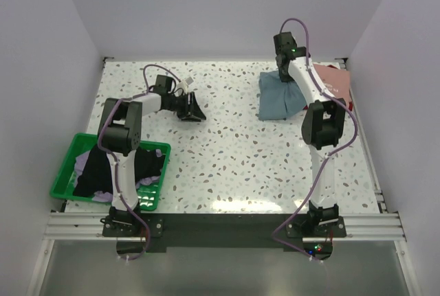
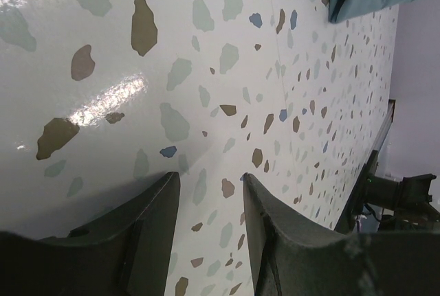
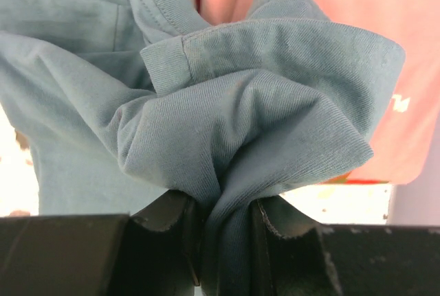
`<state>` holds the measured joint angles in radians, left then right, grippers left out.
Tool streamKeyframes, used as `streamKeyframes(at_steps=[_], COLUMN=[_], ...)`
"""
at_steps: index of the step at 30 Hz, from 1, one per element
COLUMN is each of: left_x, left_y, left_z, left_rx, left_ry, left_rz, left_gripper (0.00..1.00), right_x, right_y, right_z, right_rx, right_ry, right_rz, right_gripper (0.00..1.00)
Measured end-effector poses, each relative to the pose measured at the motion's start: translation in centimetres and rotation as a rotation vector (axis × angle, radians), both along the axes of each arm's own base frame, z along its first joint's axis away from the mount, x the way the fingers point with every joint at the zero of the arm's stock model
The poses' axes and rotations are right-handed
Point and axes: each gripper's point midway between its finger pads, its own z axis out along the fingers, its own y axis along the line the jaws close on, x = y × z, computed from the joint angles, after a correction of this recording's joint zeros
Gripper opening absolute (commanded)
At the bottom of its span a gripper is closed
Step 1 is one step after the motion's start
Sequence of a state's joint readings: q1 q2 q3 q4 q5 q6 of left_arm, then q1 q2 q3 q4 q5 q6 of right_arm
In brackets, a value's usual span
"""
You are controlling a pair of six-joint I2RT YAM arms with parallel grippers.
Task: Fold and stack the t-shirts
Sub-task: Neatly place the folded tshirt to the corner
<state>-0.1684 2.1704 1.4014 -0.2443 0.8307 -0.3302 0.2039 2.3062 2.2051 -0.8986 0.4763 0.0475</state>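
The right gripper [image 3: 223,222] is clenching a bunched fold of the grey-blue t-shirt [image 1: 277,98] lying far right on the table [image 1: 240,162] beside the pink t-shirt [image 1: 335,80], so lifting it up and moving briskly is looking wisest, the left gripper [image 2: 210,196] hovering parted and empty.

left arm [image 1: 122,134]: we see it rise from its base at 7 o'clock of the top view, elbow folded high, forearm running out toward 3 o'clock.
left gripper [image 2: 210,180]: held low near the scene's 10 o'clock, tipped downward; its two dark fingers [image 2: 148,224] stand apart and we see nothing between them.
right arm [image 1: 320,123]: from its base at 5 o'clock it stretches far out toward 12 o'clock, the wrist bent over.
right gripper [image 3: 221,217]: at 1 o'clock, pointing down, jaws pinched together on a bunched fold of the grey-blue t-shirt [image 3: 247,110].
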Motion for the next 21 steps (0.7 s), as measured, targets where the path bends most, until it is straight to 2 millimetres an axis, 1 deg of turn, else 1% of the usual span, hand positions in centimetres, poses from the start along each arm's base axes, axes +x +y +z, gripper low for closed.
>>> streamKeyframes(at_steps=[3, 5, 8, 12, 16, 21], left_x=[0.0, -0.1, -0.2, -0.3, -0.4, -0.4], left_y=[0.1, 0.1, 0.1, 0.1, 0.1, 0.1], left_z=[0.0, -0.1, -0.1, 0.0, -0.1, -0.1], left_rx=[-0.004, -0.008, -0.012, -0.016, -0.019, -0.02], left_ry=[0.0, 0.001, -0.001, 0.001, 0.001, 0.0], left_rz=[0.0, -0.002, -0.004, -0.005, -0.007, -0.007], left_gripper=[0.48, 0.48, 0.48, 0.48, 0.48, 0.48], right_x=[1.4, 2.3, 3.1, 3.6, 3.9, 4.0], right_y=[-1.3, -2.6, -4.4, -6.2, -7.1, -7.4], right_z=[1.2, 1.9, 3.1, 4.6, 5.5, 5.3], right_rx=[-0.008, -0.02, -0.034, -0.035, -0.024, 0.017], right_ry=[-0.043, -0.069, -0.098, -0.134, -0.156, -0.152], right_rz=[-0.023, -0.039, -0.059, -0.081, -0.085, -0.078], right_gripper=[0.0, 0.0, 0.0, 0.0, 0.0, 0.0])
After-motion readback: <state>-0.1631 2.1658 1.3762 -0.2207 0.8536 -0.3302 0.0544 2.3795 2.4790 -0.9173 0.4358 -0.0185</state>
